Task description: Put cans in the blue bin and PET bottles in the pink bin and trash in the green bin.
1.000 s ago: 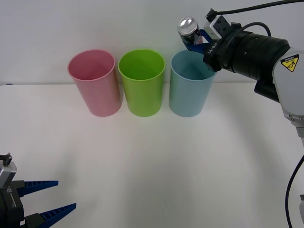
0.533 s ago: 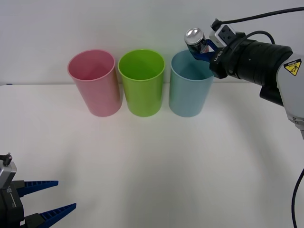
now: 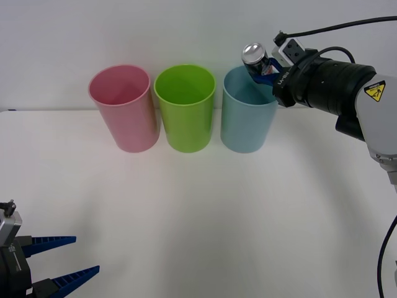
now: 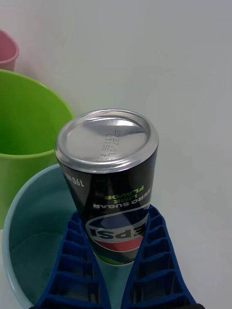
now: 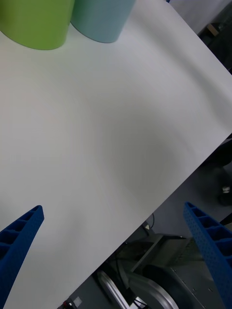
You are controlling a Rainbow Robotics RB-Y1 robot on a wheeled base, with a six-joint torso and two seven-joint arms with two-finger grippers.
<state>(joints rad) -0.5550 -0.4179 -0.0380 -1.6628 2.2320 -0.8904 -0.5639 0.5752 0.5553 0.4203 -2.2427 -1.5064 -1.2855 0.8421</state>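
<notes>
Here the white table (image 3: 205,205) is carrying three bins in a row along its far edge: the pink bin (image 3: 123,108) on the robot's left, the green bin (image 3: 185,107) in the middle and the blue bin (image 3: 249,115) on the right, each standing upright and just beside its neighbour.

The right arm is reaching in from the right, and the right gripper (image 3: 265,69) is hanging over the far right rim of the blue bin. Its blue ribbed fingers (image 4: 77,260) are closing on the lower body of the can (image 4: 110,193), one on each side, so the can is sitting tilted above the bin's open mouth with a silver end facing outward.

The can is looking light and probably empty, though that is a guess. Its thin painted wall is likely smooth and slippery, and it would dent under a hard squeeze. The ribbed fingers across the round body are giving a sensible hold, though gripping nearer the middle would be steadier.

The left gripper (image 3: 65,257) is idling low at the near left corner, fingers spread wide and holding nothing.
</notes>
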